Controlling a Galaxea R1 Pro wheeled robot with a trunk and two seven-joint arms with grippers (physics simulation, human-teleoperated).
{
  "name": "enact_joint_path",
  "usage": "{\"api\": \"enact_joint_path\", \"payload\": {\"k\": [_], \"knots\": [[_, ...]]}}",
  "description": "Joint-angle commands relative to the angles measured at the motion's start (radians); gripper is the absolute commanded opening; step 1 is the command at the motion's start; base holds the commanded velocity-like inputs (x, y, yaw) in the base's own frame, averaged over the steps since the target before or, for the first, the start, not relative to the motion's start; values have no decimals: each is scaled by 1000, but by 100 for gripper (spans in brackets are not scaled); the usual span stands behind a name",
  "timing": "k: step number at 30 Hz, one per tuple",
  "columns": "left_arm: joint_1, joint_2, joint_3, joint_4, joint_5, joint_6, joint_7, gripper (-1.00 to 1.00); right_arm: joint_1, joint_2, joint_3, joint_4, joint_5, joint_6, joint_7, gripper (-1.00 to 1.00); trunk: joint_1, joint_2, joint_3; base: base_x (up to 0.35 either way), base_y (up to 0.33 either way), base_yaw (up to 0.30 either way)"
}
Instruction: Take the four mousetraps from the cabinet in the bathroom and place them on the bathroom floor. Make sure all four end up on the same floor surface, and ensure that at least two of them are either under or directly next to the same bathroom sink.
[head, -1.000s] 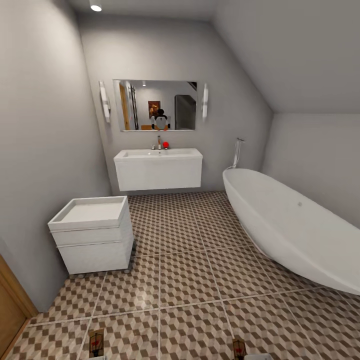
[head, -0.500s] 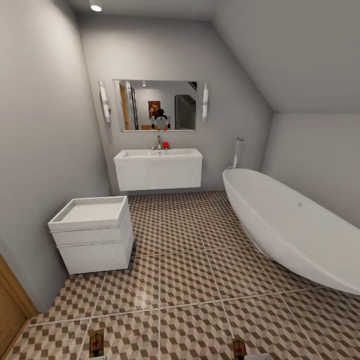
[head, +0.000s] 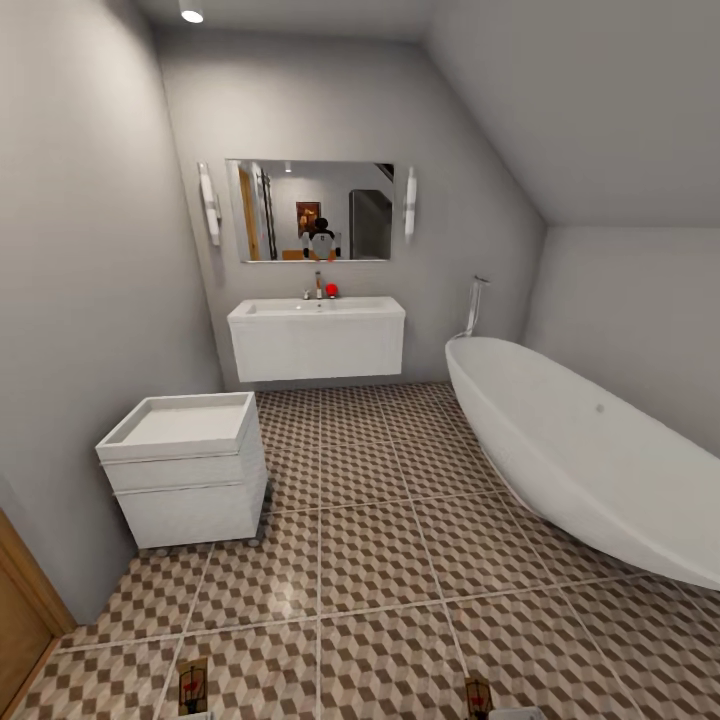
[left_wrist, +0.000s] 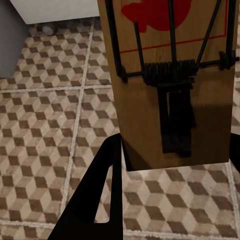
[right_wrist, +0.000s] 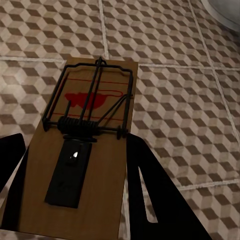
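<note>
Nothing moved; mousetraps (right_wrist: 85, 150) between fingers (right_wrist: 150, 200).

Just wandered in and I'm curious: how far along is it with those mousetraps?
Partway. Each pincer holds a mousetrap: the left pincer grips one, the right pincer another, both above the patterned floor. None lies on the tiles yet. The sink is across the room, so carrying them there and setting them down remains.

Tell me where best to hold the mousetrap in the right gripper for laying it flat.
Grip the mousetrap by its long edges at the plain end behind the spring, coming from that end, as the right gripper does. The board is flat and narrow, and the wire frame sits clear.
</note>
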Motion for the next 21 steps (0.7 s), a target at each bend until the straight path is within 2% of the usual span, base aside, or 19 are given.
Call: {"api": "enact_joint_path", "payload": {"k": [1, 21], "knots": [[-1, -1, -8, 3, -1, -4, 9, -100, -1, 0, 4, 1, 6, 0, -5, -100, 0, -1, -1, 0, 0, 0], [-1, -1, -8, 3, -1, -5, 9, -100, -1, 0, 4, 1, 6, 0, -5, -100, 0, -1, -1, 0, 0, 0]]}}
